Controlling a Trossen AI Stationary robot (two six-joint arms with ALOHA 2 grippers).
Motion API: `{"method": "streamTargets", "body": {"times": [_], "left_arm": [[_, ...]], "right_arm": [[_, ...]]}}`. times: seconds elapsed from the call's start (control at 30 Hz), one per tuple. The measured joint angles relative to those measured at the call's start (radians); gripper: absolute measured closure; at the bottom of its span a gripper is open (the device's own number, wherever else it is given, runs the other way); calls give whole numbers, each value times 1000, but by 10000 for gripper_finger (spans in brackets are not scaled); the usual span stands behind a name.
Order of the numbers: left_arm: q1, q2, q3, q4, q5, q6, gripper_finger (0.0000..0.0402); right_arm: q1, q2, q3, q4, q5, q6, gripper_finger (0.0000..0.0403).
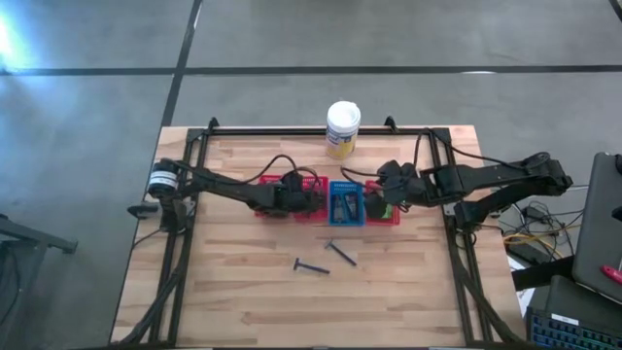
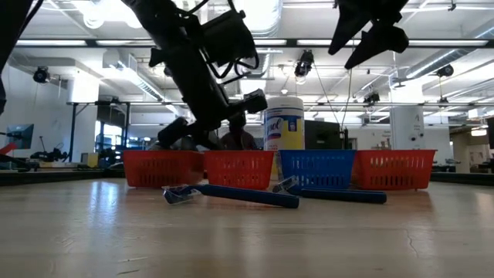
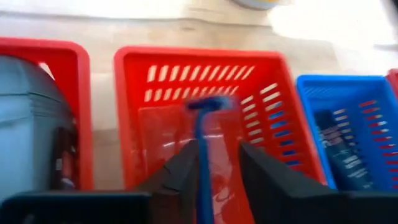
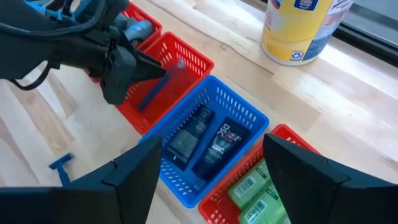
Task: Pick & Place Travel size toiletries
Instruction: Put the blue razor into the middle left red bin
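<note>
My left gripper (image 3: 219,146) hangs open over the second red basket (image 3: 261,81) from the left. A thin blue razor stick (image 3: 204,168) runs between its fingers, head (image 3: 208,104) toward the basket's far wall. The right wrist view shows this razor (image 4: 158,87) slanting down into that basket. My right gripper (image 4: 212,143) is part open, high above the blue basket (image 4: 249,112) and the right red basket (image 4: 292,137). Two more blue razors (image 1: 311,265) (image 1: 340,253) lie flat on the table. My left gripper has the razor's handle (image 3: 203,186) running along its fingers, close against one finger (image 3: 180,174), with red basket floor showing between the handle and the other finger. Whether that finger touches the handle, I cannot tell.
Four mesh baskets stand in a row across the table's middle. The left red one holds grey tubes (image 3: 31,112), the blue one dark flat tubes (image 4: 205,143), the right red one green packs (image 4: 255,193). A white canister (image 1: 342,129) stands at the far edge. Bare wood (image 1: 243,292) lies nearer.
</note>
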Motion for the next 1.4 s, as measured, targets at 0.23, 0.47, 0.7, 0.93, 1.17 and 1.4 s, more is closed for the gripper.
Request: {"method": "streamTargets", "body": {"times": [0.23, 0.47, 0.7, 0.93, 1.17, 1.4], "left_arm": [[-7, -15, 21, 6, 73, 37, 216], [-120, -83, 153, 46, 83, 569, 208], [-340, -90, 210, -83, 390, 1130, 207], [-406, 35, 178, -130, 384, 1189, 206], [-386, 72, 181, -172, 392, 1210, 206], [-361, 119, 182, -191, 426, 1226, 206]], "right_arm": [[2, 0, -1, 1, -1, -10, 147], [2, -1, -1, -2, -38, -60, 153], [23, -11, -8, -32, -60, -109, 132], [24, -11, -23, -24, -65, -101, 111], [27, -11, -25, -25, -94, -76, 99], [32, -11, -27, -26, -93, -63, 92]]}}
